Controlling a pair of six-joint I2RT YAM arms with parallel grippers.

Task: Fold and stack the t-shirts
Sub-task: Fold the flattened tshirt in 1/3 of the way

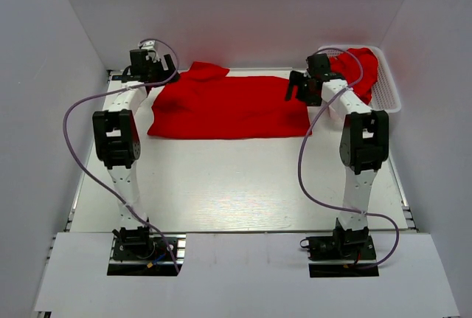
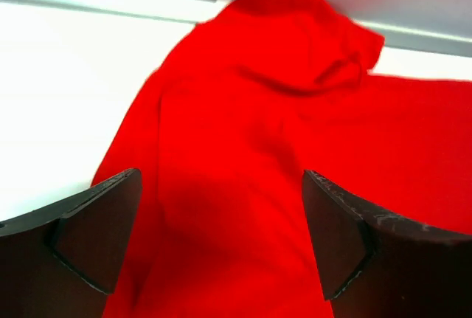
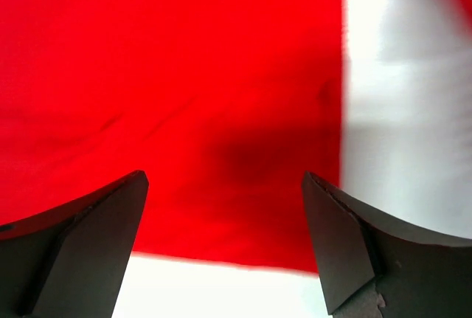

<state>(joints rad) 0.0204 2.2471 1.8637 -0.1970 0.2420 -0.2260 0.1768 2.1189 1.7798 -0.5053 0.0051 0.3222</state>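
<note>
A bright red t-shirt lies spread across the far half of the white table, folded lengthwise, with a sleeve bunched at its far left. My left gripper hovers open over the shirt's left end; the left wrist view shows red cloth between the spread fingers. My right gripper hovers open over the shirt's right end; the right wrist view shows the shirt's near edge and right corner between the spread fingers. Neither holds anything. More red shirts are heaped in the basket.
A white plastic lattice basket stands at the far right corner of the table. White walls close in the table on three sides. Purple cables loop beside each arm. The bare white tabletop stretches in front of the shirt.
</note>
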